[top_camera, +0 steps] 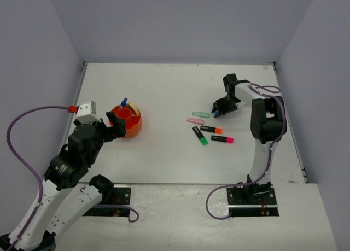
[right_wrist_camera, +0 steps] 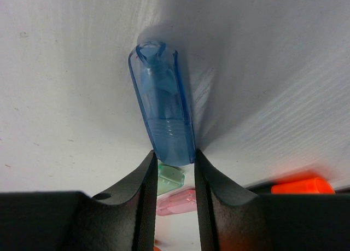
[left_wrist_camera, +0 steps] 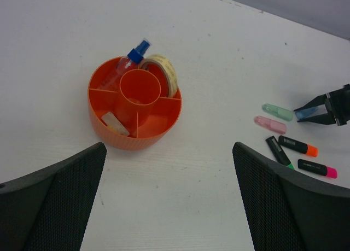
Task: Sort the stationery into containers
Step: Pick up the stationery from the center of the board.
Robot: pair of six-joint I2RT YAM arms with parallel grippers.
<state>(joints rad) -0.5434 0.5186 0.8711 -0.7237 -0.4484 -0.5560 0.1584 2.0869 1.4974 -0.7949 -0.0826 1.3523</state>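
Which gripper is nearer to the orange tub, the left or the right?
Left. The left gripper sits open right beside the orange tub; the right gripper is far across the table, gripping a blue bar.

In the top view the left arm [top_camera: 71, 158] rises from its base at 7 o'clock and leans toward 1 o'clock. The left end effector [top_camera: 113, 123] is spread wide and holds nothing; its mesh-faced fingers [left_wrist_camera: 60, 196] stand well apart in the wrist view. The right arm [top_camera: 267, 120] stands up from its base at 5 o'clock, folds at the elbow and reaches toward 11 o'clock, wrist tipped down. The right end effector [right_wrist_camera: 173, 155] is closed narrowly, both fingers [right_wrist_camera: 136, 196] pinching one end of a blue bar [right_wrist_camera: 164, 103].
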